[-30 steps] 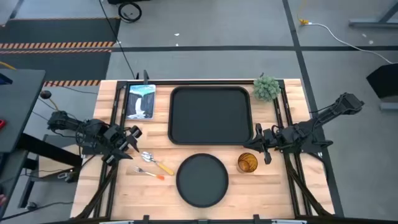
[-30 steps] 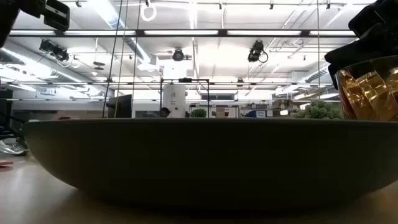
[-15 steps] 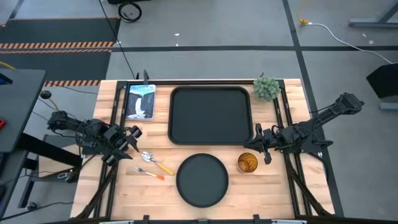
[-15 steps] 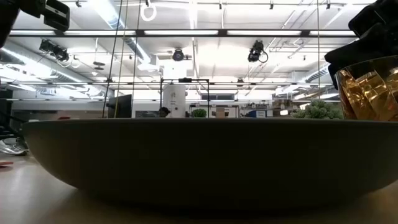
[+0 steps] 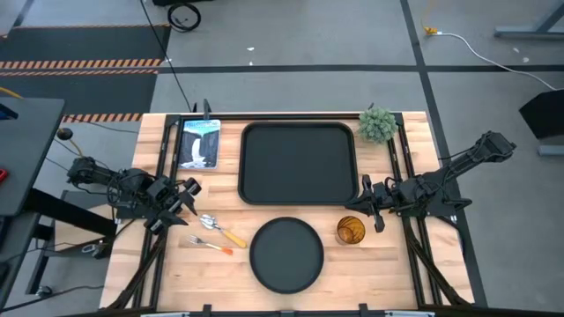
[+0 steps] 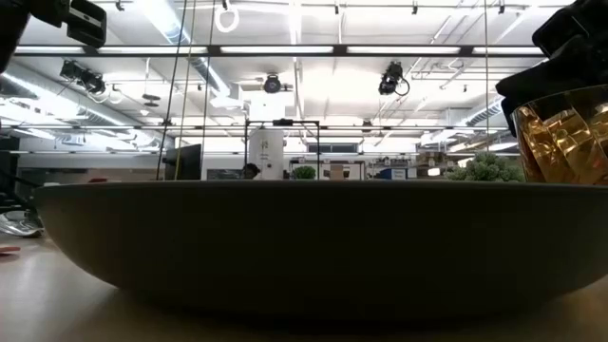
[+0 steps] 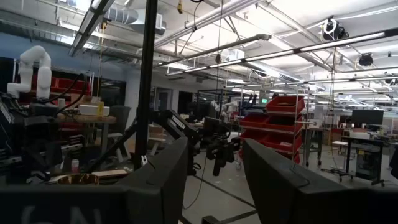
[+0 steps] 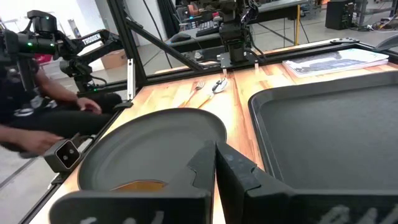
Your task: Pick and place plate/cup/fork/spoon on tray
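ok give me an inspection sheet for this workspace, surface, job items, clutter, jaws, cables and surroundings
Surface: wooden table, dark frame rails along both sides.
Job's things: tray empty; plate in front of it; cup right of plate; fork and spoon left of plate.
Clutter: picture card left of tray; green plant at its right corner.
Grippers: left gripper above the cutlery, jaws open; right gripper above the cup, jaws shut.
Cables: white cable on floor.
Surroundings: person's arm beside table.
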